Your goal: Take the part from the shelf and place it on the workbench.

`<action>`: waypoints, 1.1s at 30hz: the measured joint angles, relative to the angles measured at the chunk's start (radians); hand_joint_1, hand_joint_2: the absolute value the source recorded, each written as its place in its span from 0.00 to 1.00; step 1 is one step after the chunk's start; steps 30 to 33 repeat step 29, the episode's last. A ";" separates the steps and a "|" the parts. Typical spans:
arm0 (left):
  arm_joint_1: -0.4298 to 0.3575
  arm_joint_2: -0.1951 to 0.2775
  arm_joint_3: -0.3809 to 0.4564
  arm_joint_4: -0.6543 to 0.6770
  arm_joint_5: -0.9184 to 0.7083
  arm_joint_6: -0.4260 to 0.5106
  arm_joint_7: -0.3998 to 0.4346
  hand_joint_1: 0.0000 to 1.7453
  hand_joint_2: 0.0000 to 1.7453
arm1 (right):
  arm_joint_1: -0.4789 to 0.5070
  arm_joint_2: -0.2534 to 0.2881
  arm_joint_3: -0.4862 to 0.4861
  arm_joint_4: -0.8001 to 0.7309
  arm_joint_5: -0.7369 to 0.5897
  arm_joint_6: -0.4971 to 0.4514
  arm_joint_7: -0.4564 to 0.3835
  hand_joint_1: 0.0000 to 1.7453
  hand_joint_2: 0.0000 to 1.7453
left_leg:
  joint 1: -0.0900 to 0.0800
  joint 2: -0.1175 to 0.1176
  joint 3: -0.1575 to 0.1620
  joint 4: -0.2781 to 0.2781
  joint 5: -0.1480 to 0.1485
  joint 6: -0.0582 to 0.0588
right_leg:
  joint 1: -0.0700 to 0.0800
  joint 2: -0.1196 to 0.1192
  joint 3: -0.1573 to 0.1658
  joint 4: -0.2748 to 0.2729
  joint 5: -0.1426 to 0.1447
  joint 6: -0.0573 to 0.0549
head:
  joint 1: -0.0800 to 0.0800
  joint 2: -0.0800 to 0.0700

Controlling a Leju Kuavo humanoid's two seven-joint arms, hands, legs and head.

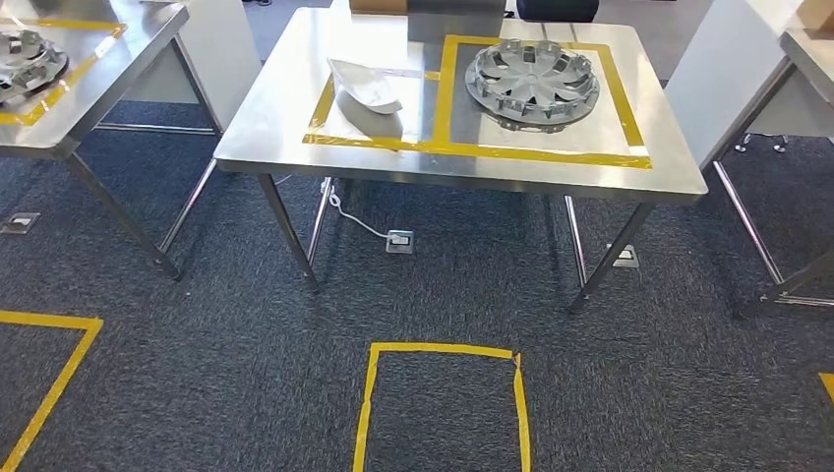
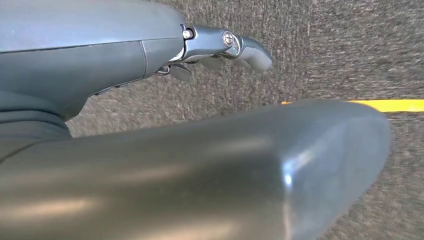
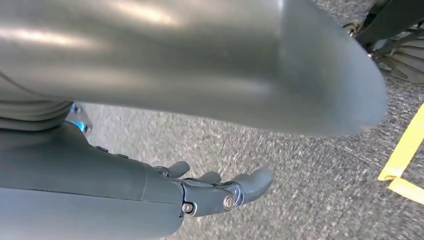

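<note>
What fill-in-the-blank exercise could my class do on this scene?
1. The hubcap lies inside a square of ___ tape.
2. The white part lies to the ___ of the hubcap in the head view.
3. Both lie on a ___ table.
4. The left hand holds ___.

Missing: yellow; left; metal; nothing

I see a second steel table (image 1: 59, 88) at the far left, with a wheel cover (image 1: 25, 61) on it. On the carpet (image 1: 197, 374), a yellow tape rectangle (image 1: 443, 403) lies nearest me, and a white cable (image 1: 359, 221) runs to a floor socket (image 1: 399, 240).
</note>
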 joint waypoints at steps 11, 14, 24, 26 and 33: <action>0.000 0.001 0.002 0.004 -0.012 -0.006 -0.012 0.00 0.25 | 0.005 0.003 -0.001 0.000 -0.022 -0.020 0.018 0.00 0.00 | -0.019 -0.045 -0.107 0.000 0.081 0.079 | 0.004 0.087 -0.017 0.231 -0.140 0.010 | 0.013 0.000; -0.002 -0.002 0.002 0.004 -0.013 -0.016 -0.008 0.00 1.00 | 0.002 0.003 -0.001 0.000 -0.026 -0.021 0.027 0.00 0.00 | -0.023 -0.050 -0.118 0.000 0.102 0.069 | 0.015 0.090 0.122 0.020 -0.111 -0.013 | 0.012 0.000; -0.006 -0.006 0.003 0.002 -0.009 -0.025 -0.030 0.00 1.00 | 0.004 0.016 -0.003 0.000 -0.029 -0.010 0.064 0.00 0.00 | -0.028 -0.051 -0.123 -0.024 0.068 0.078 | 0.019 0.088 0.123 -0.042 -0.087 -0.023 | 0.006 0.000; -0.006 -0.006 0.005 0.002 -0.009 -0.025 -0.031 0.00 1.00 | 0.004 0.019 -0.004 0.000 -0.029 -0.008 0.073 0.00 0.00 | -0.025 -0.054 -0.123 -0.037 0.124 0.075 | 0.022 0.087 0.119 -0.037 -0.082 -0.029 | 0.006 0.000; -0.007 -0.006 0.007 0.002 -0.009 -0.027 -0.037 0.00 1.00 | 0.004 0.020 -0.005 0.000 -0.030 -0.001 0.099 0.00 0.00 | -0.021 -0.056 -0.122 -0.047 0.165 0.043 | 0.024 0.087 0.113 -0.032 -0.082 -0.032 | 0.006 0.000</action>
